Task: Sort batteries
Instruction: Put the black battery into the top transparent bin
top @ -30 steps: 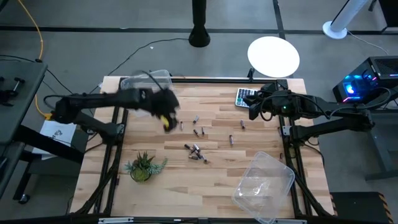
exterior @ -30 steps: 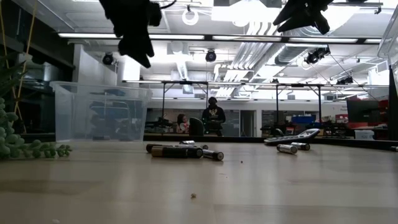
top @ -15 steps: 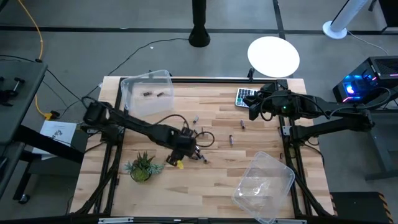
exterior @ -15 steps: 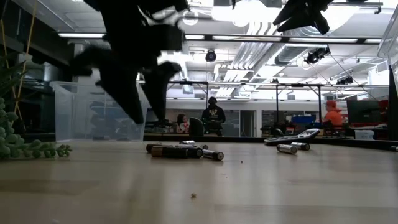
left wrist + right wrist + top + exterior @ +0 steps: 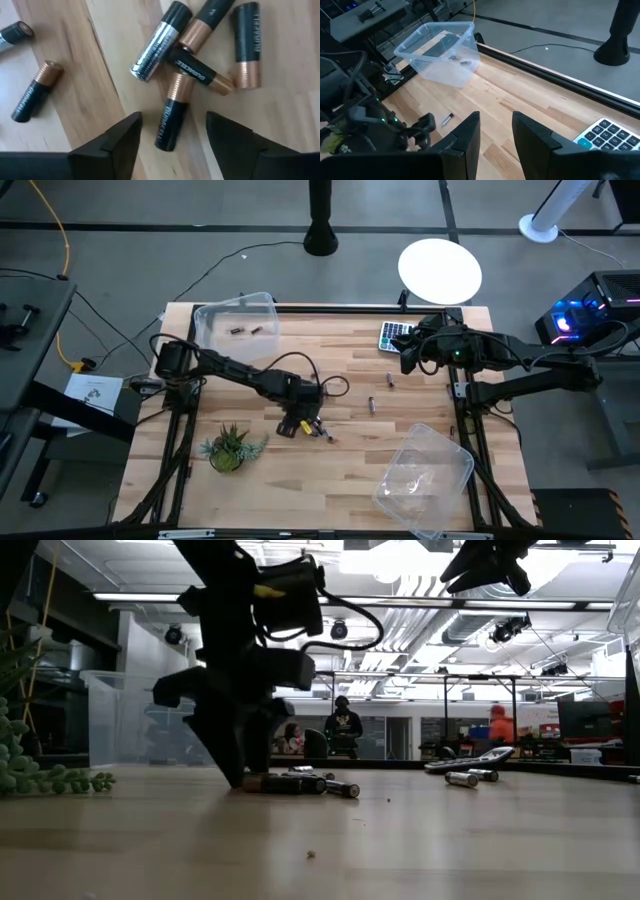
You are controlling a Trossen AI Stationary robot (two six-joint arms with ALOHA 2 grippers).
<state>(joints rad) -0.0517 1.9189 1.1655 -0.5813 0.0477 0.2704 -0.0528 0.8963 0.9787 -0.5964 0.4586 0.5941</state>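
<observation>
Several batteries, black with copper ends and one silvery, lie in a heap near the table's middle. My left gripper is open and low over the heap's near-left side. Its fingers stand on either side of one black-and-copper battery without touching it. In the low view the fingers reach down almost to the tabletop. Single batteries lie farther off. My right gripper is open and waits high at the far right, beside the grey calculator.
A clear bin at the far left corner holds two batteries. A second clear bin lies tilted at the near right. A small green plant stands near the left front. Bare wood lies along the front edge.
My left gripper has swung from near the far-left bin toward the table's middle and near side. It has then come down over the heap of batteries until its fingers are just above the tabletop. The batteries have not moved.
</observation>
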